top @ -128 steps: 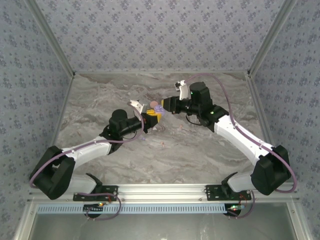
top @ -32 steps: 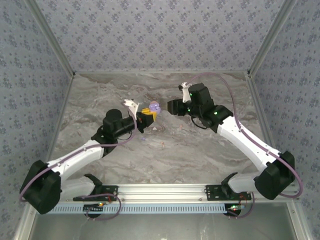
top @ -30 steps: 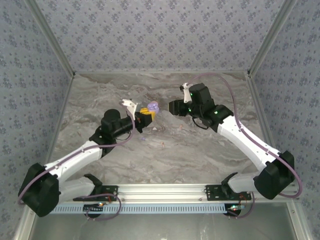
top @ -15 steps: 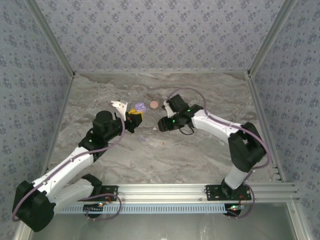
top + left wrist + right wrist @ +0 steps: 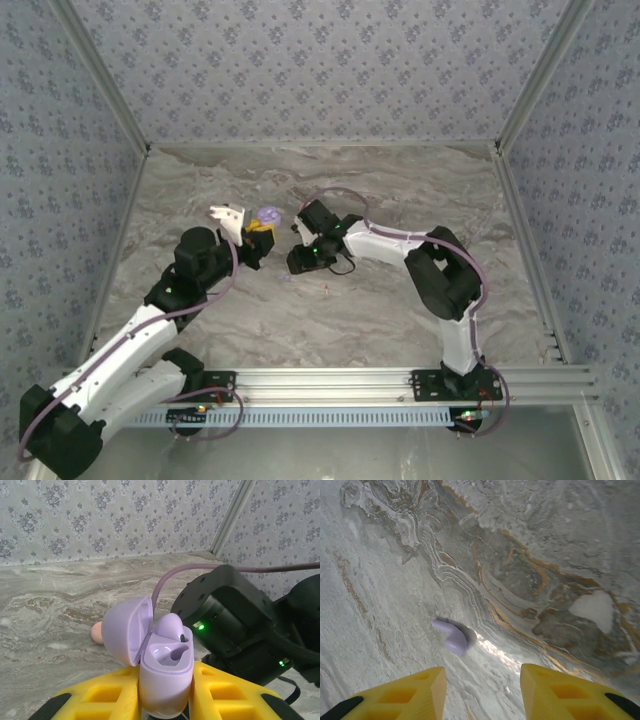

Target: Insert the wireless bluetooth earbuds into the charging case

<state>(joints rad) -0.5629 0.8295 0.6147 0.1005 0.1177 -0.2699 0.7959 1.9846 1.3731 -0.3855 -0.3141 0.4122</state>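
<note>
My left gripper [image 5: 258, 228] is shut on the lilac charging case [image 5: 165, 672], which stands upright between the yellow fingers [image 5: 100, 697] with its lid open. One lilac earbud [image 5: 172, 627] sits in the case's far slot; the slot beside it is empty. A second lilac earbud [image 5: 451, 636] lies on the marble table, seen from above as a small bead [image 5: 284, 279]. My right gripper [image 5: 482, 695] hovers low just short of it, open, with nothing between its fingers. From above, the right gripper [image 5: 296, 264] points down and left, close to the case.
A pale pink rounded thing [image 5: 97, 632] lies on the table behind the case lid. A tiny pink piece [image 5: 326, 291] rests on the marble table [image 5: 400, 200] right of the loose lilac earbud. The right wrist housing [image 5: 225, 615] sits close behind the case.
The right arm has swung left and folded down toward the table beside the loose lilac earbud. The left arm has drawn back to the left, still holding the open case.
</note>
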